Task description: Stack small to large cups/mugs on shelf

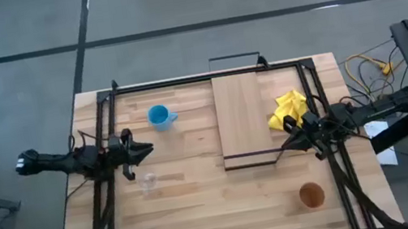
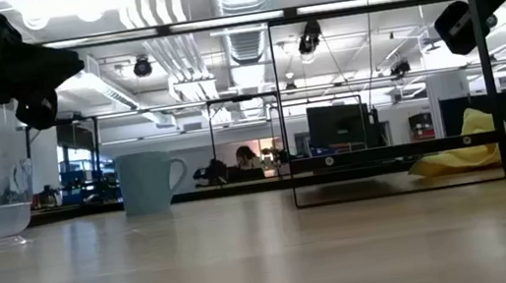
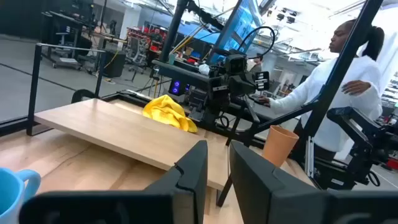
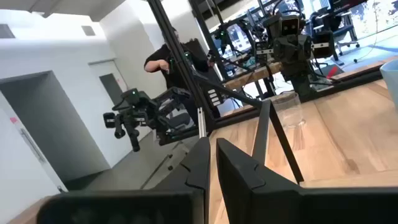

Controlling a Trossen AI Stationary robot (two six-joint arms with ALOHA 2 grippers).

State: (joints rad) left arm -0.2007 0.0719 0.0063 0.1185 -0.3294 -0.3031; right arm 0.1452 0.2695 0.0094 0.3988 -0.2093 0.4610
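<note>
The light-blue mug (image 1: 159, 117) stands upright on the table, left of the shelf (image 1: 244, 119), a light-wood board in a black wire frame. Nearer the front, the tiny clear glass cup (image 1: 147, 181) stands on its base. The brown-orange cup (image 1: 311, 194) stands at the front right. My left gripper (image 1: 144, 149) hovers between mug and glass, pointing toward the shelf, with a narrow gap between its fingers (image 3: 217, 155) and nothing in it. My right gripper (image 1: 287, 144) hangs at the shelf's near right corner, pointing left, shut and holding nothing (image 4: 212, 149).
A crumpled yellow cloth (image 1: 287, 109) lies on the table just right of the shelf. A black frame (image 1: 206, 77) runs around the table's far and side edges. Bare tabletop lies along the front, between the glass and the brown-orange cup. A person (image 3: 336, 81) stands beyond the right side.
</note>
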